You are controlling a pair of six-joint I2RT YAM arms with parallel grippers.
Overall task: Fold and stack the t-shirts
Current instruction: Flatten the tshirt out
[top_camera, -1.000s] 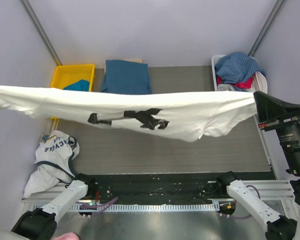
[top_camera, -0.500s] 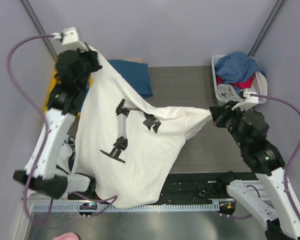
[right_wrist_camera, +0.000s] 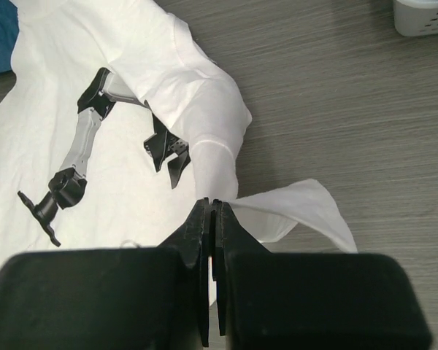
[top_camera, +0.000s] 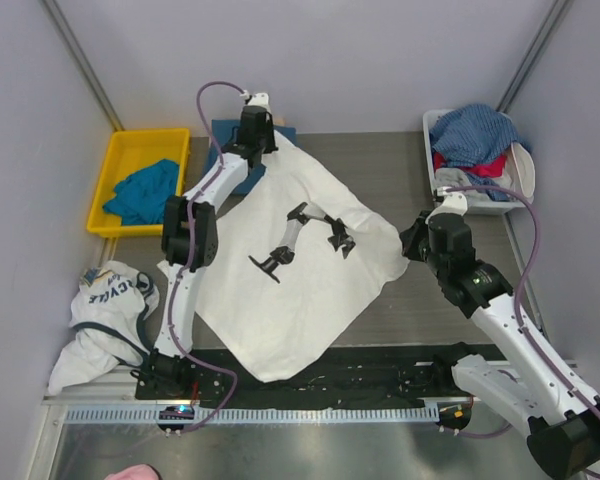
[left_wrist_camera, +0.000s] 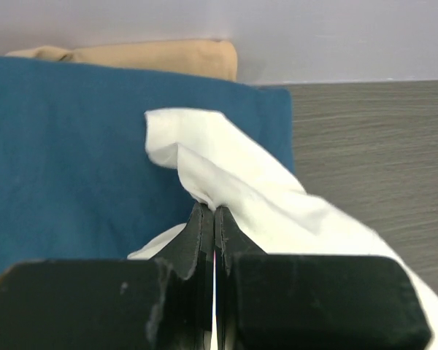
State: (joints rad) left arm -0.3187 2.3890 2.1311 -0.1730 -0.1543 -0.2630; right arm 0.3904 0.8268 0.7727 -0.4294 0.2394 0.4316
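Now the white t-shirt (top_camera: pixel 285 270) lies spread across the grey table (top_camera: pixel 450 300), its black graphic print (top_camera: pixel 300 240) facing up and one corner draped over the near edge. The left gripper (top_camera: pixel 252 128) reaches to the far side of the table, and the left wrist view shows its jaws pressed together on a bunched fold of the white cloth (left_wrist_camera: pixel 204 175), with no gap between the fingers (left_wrist_camera: pixel 197 233). That pinched corner sits on top of the dark blue t-shirt (left_wrist_camera: pixel 73 160), which lies flat at the back of the table with a tan folded cloth (left_wrist_camera: pixel 146 57) behind it.

The right gripper (top_camera: pixel 417 240) holds the shirt's opposite edge, at the table's right side. In the right wrist view its jaws are likewise closed tight on a twisted sleeve of white fabric (right_wrist_camera: pixel 212 157), and a loose flap of cloth trails to the right of the fingers on the table.

Elsewhere, a yellow bin (top_camera: pixel 130 150) at the far left holds a teal garment (top_camera: pixel 145 190), a white basket (top_camera: pixel 475 190) at the far right is heaped with blue and red clothes, and a crumpled white garment (top_camera: pixel 100 320) with dark trim lies at the left edge.
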